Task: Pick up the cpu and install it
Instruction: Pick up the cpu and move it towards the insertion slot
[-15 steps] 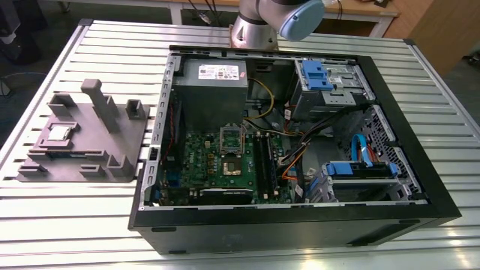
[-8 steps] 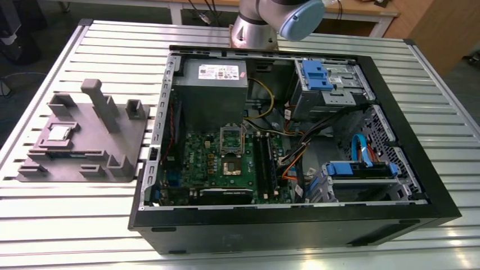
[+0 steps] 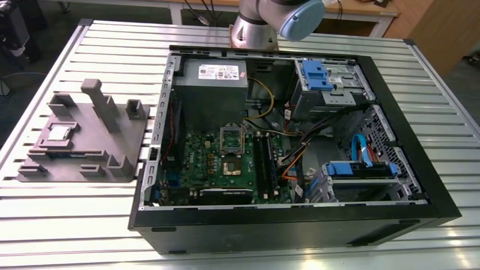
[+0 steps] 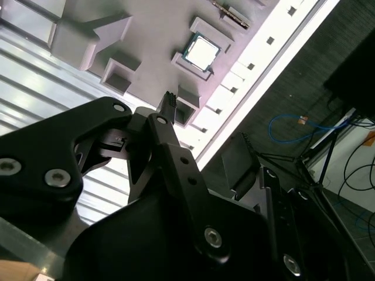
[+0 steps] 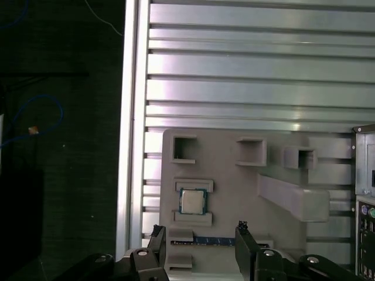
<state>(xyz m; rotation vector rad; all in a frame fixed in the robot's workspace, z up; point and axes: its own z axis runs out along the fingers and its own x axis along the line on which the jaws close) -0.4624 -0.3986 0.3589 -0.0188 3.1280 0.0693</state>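
silver arm (image 3: 251, 34) with a blue-grey joint cap (image 3: 300, 17) — matte black fingers (image 5: 245, 243), silver screws (image 4: 57, 177).

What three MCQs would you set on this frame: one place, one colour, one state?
1. The cpu lies: A on the fixture, outside the computer case; B inside the case; C lifted off everything.
2. The drive-bay clips are: A red; B yellow; C blue.
3. The gripper is: A shut on the cpu; B open and empty; C shut on nothing.
Answers:
1 A, the exterior view shows the chip seated in the grey block on the exterior view's left of the case.
2 C, blue plastic stands out against the grey metal bays.
3 B, in the first wrist view the fingers stand apart with nothing between them.
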